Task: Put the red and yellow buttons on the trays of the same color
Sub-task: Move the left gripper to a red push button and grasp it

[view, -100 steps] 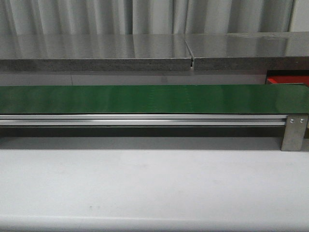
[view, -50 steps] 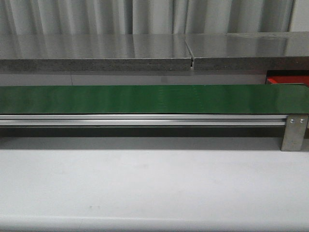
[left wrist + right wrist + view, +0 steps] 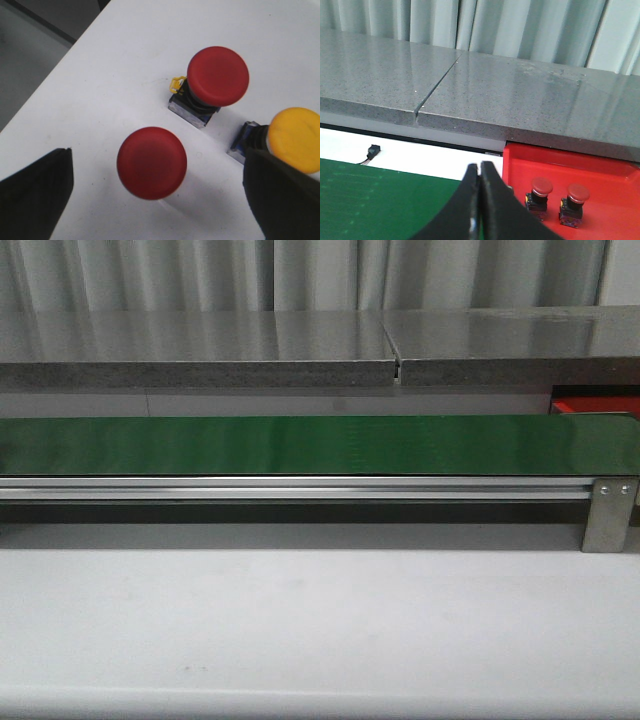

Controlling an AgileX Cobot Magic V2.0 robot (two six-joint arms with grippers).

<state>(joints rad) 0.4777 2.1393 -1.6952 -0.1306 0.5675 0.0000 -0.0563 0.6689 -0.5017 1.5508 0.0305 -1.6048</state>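
Nothing is being changed across the front view: the green belt (image 3: 300, 444) is lying bare. The left gripper (image 3: 155, 200), fingers apart, is hovering over 1 red button (image 3: 151, 162). The right gripper (image 3: 480, 200), fingers together, is being held beside the red tray (image 3: 600, 165), which is holding 2 buttons.

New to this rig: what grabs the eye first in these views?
In the left wrist view, two red buttons and a yellow button stand on the white table, one red between the open left gripper fingers. The right wrist view shows a red tray already holding two red buttons. Up front, the long green belt dominates.
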